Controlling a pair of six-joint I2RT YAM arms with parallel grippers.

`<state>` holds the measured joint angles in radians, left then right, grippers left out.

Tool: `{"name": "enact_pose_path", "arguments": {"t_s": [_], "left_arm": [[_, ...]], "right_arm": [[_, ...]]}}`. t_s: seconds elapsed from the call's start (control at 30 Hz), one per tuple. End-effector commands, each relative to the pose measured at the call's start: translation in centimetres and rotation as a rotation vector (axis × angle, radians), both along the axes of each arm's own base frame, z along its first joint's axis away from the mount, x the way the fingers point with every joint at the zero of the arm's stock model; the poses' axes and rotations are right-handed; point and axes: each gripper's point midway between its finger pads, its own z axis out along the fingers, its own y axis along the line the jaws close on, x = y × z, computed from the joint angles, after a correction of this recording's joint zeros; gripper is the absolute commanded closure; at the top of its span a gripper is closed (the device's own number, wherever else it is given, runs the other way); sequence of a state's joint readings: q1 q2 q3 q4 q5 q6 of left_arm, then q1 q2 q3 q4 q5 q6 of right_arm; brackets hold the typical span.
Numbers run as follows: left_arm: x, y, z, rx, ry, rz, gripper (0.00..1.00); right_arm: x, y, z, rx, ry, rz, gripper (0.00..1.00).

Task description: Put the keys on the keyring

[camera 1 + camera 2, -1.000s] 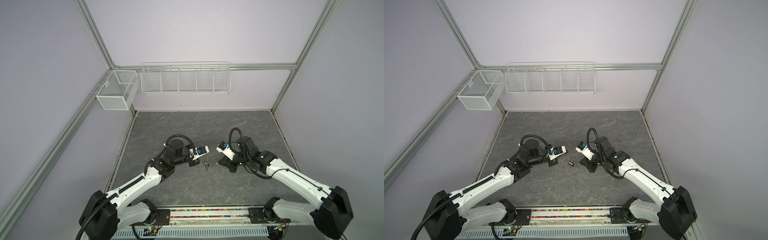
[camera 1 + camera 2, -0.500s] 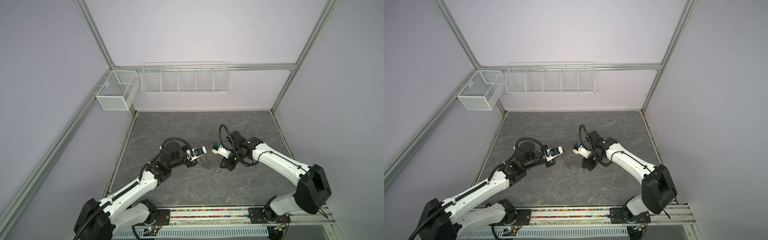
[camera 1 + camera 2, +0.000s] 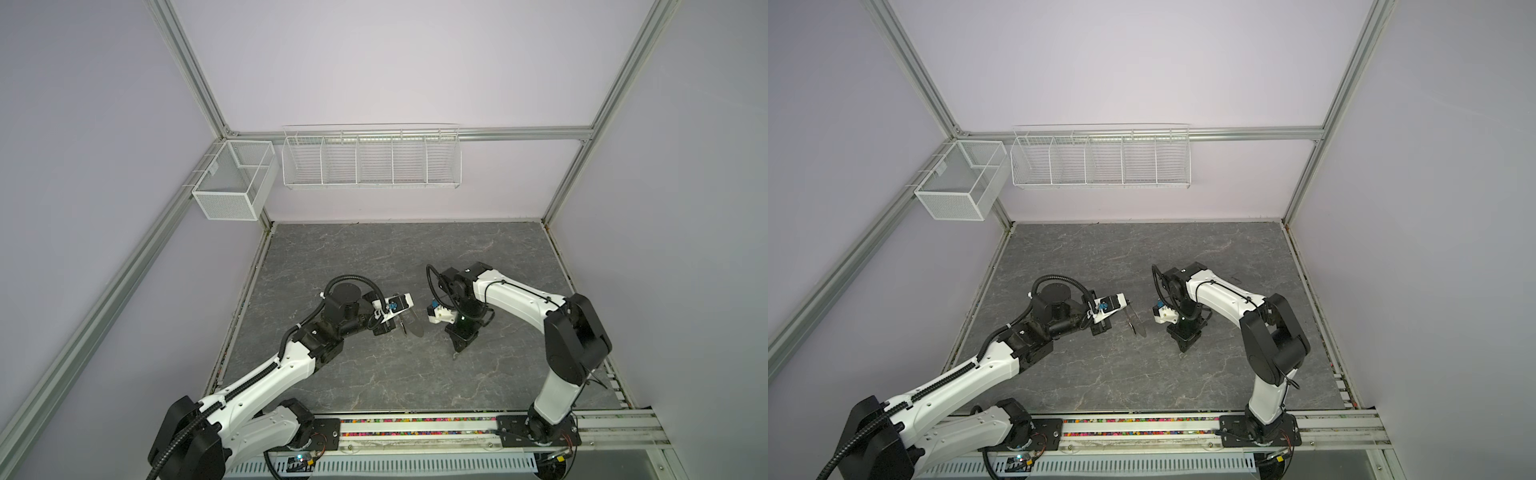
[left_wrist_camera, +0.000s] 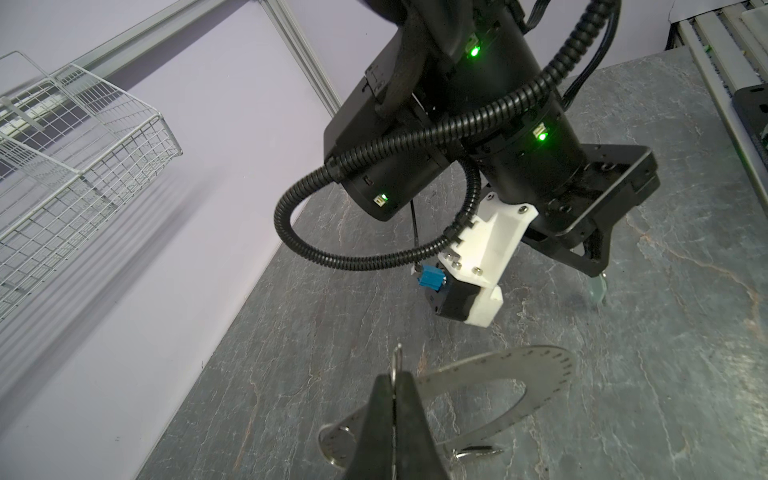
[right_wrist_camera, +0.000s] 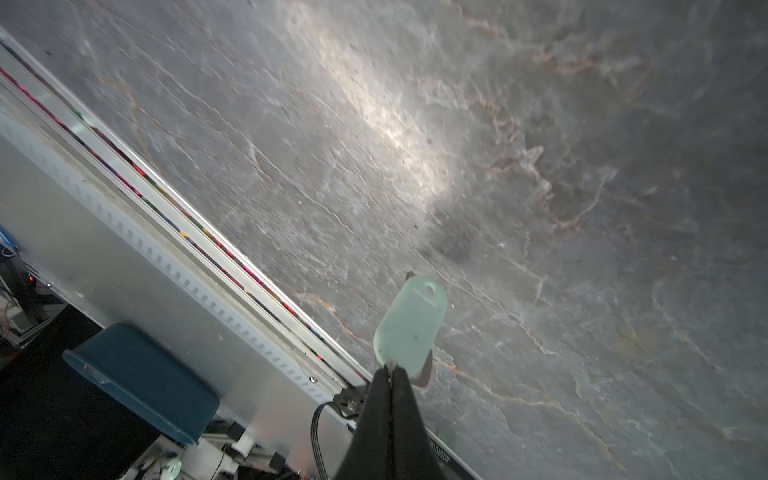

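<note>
My right end effector [image 5: 390, 368], nearest, is pinched shut on the white-tag key [image 5: 409, 320], tag's long axis pointing down at the table [image 5: 540, 166]. Keyring [image 3: 411, 326] lies to its left, slightly farther, tilted on edge, clamped in my left end effector [image 4: 395, 382].

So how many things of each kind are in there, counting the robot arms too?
Robot arms: 2
Wire baskets: 2
Keyring: 1
Keys: 2, the pale-tagged key in the right gripper and a small metal piece by the keyring, likely a key
Total: 7
</note>
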<state>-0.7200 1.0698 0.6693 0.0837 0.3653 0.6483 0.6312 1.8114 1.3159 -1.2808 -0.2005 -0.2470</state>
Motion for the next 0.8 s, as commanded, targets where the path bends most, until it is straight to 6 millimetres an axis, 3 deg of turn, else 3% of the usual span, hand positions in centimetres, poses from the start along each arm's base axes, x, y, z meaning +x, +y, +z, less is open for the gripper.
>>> {"name": "enact_pose_path", "arguments": {"t_s": [0.0, 0.23, 0.53, 0.67, 0.77], "left_arm": [[-0.1, -0.2, 0.3, -0.012, -0.014, -0.018, 1.0], [0.0, -0.3, 0.2, -0.017, -0.005, -0.015, 1.0], [0.1, -0.4, 0.2, -0.013, -0.005, -0.015, 1.0], [0.1, -0.4, 0.2, -0.016, 0.0, -0.018, 1.0], [-0.1, -0.4, 0.2, -0.02, 0.006, -0.019, 1.0]], "right_arm": [[-0.6, -1.4, -0.2, -0.1, 0.052, 0.035, 0.93], [1.5, -0.6, -2.3, -0.111, 0.007, 0.048, 0.93], [2.0, 0.0, -4.4, -0.124, 0.01, 0.043, 0.93], [3.1, 0.9, -4.3, -0.09, -0.046, 0.024, 0.86], [3.9, 1.7, -3.9, -0.047, -0.084, 0.004, 0.74]]}}
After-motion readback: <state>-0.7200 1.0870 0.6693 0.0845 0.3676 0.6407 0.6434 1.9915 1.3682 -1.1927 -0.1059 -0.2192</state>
